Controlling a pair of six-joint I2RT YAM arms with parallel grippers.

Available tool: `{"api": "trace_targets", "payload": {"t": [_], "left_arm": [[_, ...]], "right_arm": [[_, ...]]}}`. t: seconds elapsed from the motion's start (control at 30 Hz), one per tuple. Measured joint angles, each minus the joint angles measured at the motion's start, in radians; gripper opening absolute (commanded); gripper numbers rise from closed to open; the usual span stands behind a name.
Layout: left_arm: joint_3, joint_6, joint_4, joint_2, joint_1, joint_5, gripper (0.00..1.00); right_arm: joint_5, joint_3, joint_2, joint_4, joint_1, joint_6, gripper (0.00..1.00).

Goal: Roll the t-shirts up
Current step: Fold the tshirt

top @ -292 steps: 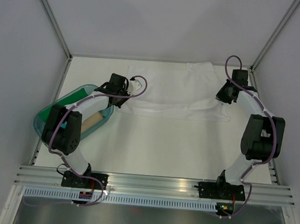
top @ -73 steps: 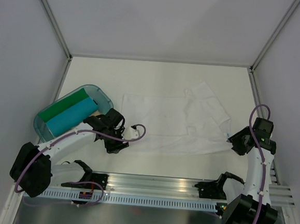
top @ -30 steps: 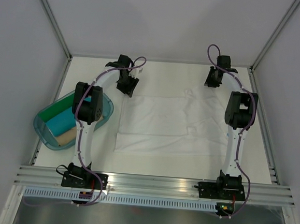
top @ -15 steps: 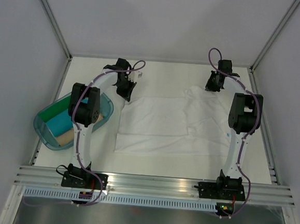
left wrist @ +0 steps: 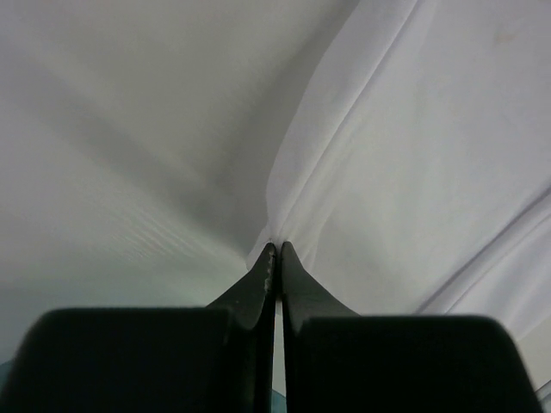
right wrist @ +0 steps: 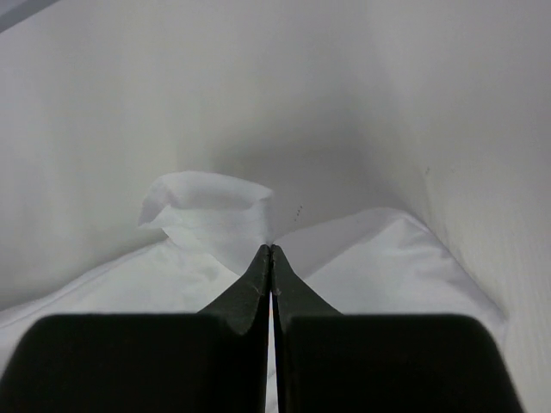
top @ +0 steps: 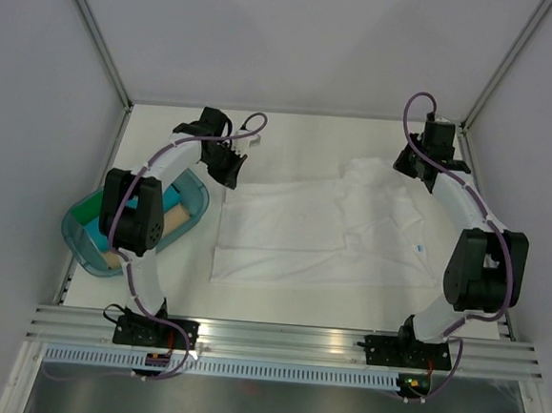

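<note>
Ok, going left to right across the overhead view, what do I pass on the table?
Tub → left tool, pinching the shirt's far-left corner → white t-shirt → right tool, pinching its far-right corner.

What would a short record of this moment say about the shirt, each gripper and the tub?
shirt: white t-shirt spread on the table, not yet rolled
left arm: left gripper shut, pinching the shirt's far left edge
right arm: right gripper shut, pinching a fold at the shirt's far right edge
tub: teal tub left of the shirt, partly hidden by the left arm, a tan roll visible inside
</note>
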Motion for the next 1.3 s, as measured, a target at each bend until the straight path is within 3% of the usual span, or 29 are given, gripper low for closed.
{"api": "trace_targets", "payload": {"t": [0.4, 0.63, 1.17, 1.27, 1.3], "left_arm": [[-0.247, 0.122, 0.038, -0.205, -0.009, 0.031, 0.02], [-0.331, 0.169, 0.058, -0.275, -0.011, 0.033, 0.02], [-0.405, 0.199, 0.081, -0.309, -0.011, 0.033, 0.02], [-0.416, 0.205, 0.078, -0.309, -0.014, 0.033, 0.02], [-0.416, 0.207, 0.079, -0.309, -0.015, 0.033, 0.02]], "right_arm": [[0.098, -0.4, -0.379, -0.034, -0.002, 0.055, 0.0], [0.168, -0.516, -0.52, -0.082, -0.003, 0.07, 0.0], [0.193, -0.608, -0.54, -0.129, -0.047, 0.101, 0.01], [0.192, -0.637, -0.519, -0.133, -0.06, 0.121, 0.16], [0.193, -0.643, -0.515, -0.136, -0.066, 0.125, 0.33]]}}
